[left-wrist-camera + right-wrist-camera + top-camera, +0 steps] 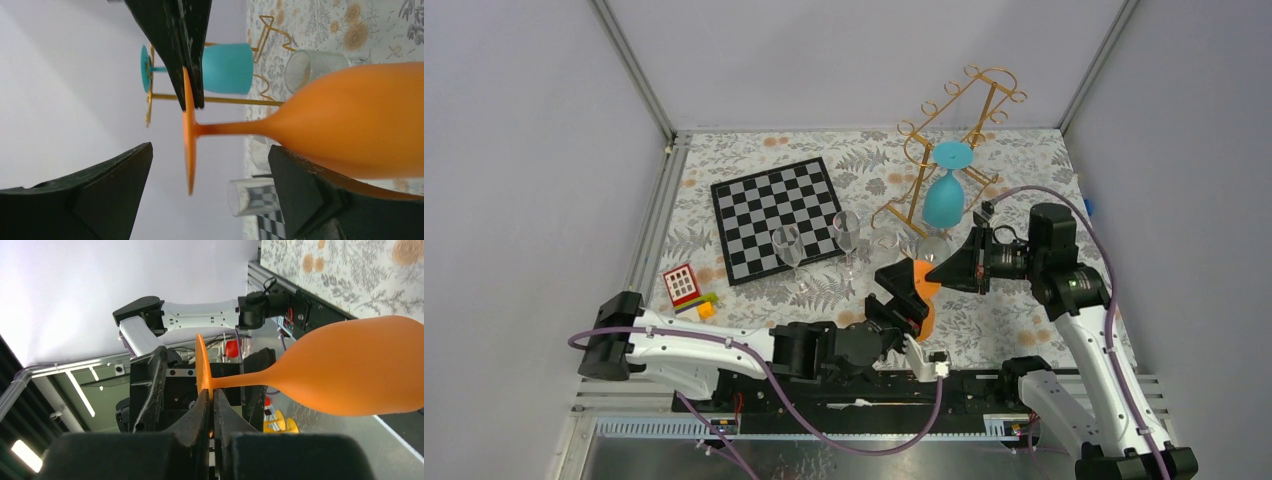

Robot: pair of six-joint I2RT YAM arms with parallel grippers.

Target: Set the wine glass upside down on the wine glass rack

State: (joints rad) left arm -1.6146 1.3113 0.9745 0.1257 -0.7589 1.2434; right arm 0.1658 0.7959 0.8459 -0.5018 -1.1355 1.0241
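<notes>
Top: orange wine glass (927, 283) is in mid-air above the near table, between left gripper (909, 295) and right gripper (934, 268).

Left wrist: left fingers (100, 195) are splayed, released. Wine glass rack (235, 100) lies beyond, with a teal glass (227, 67) hung on it. Left should back off before the carry.

Right wrist: right fingers (195, 425) are seen clenched on the upturned foot.

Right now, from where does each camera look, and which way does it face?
Top external: fixed above and behind the robot, facing down at the table; left arm and right arm both show, wine glass rack beyond.
Left wrist: on the left arm, facing the rack; its open left claw frames the orange wine glass.
Right wrist: on the right arm, facing back at the left arm; its right claw is shut on the glass's foot.
Shared: both wrist views show the orange wine glass.
</notes>
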